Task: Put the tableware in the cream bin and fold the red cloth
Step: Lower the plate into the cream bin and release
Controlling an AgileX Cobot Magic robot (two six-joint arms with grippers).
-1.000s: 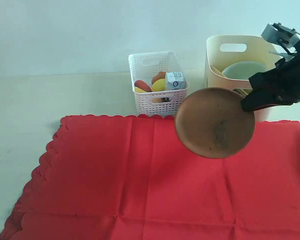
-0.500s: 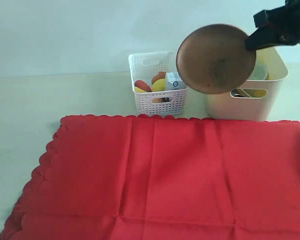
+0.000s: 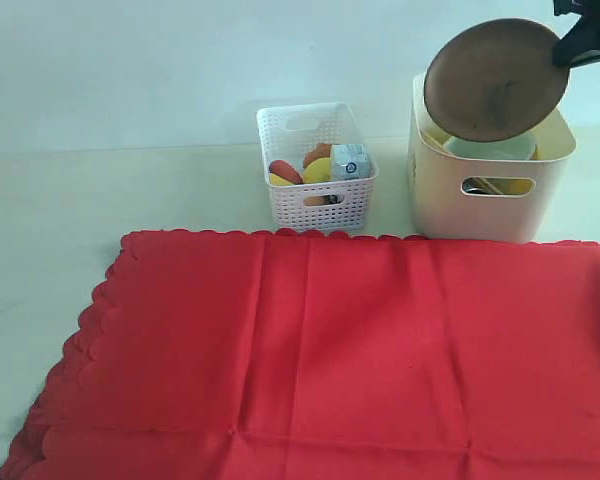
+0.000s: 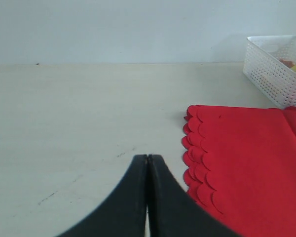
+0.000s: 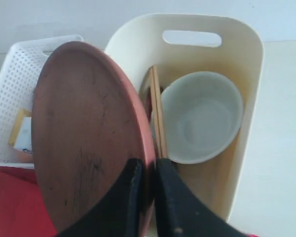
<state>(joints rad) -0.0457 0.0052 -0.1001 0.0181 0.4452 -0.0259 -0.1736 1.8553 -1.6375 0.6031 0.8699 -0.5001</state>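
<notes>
Here, farthest left, we see the left gripper [image 4: 148, 160] high over the bare counter [image 4: 64, 123]. Its two black jaws are pressed together with nothing between them, and it hangs just beside the scalloped edge of the red cloth [image 4: 246, 158]. In the exterior view, that cloth lies spread flat and unfolded across the front of the counter, with faint crease lines running through it. Behind its far edge stands the white lattice basket [image 3: 315, 190], holding yellow, red and orange food and a small blue-white carton [image 3: 350, 162]. To the right of the basket stands the cream bin [image 3: 480, 210], upright and close behind the cloth's far edge. Inside the bin we see the pale bowl [image 5: 202, 116] sitting upright, with the wooden chopsticks [image 5: 157, 113] lying along its side. The terracotta-brown plate [image 3: 495, 78] hangs tilted on edge over the bin's opening; we cannot tell whether it touches the bin. Farthest right, the right gripper [image 5: 147, 168] is clamped on the plate's rim, one jaw on each face.
</notes>
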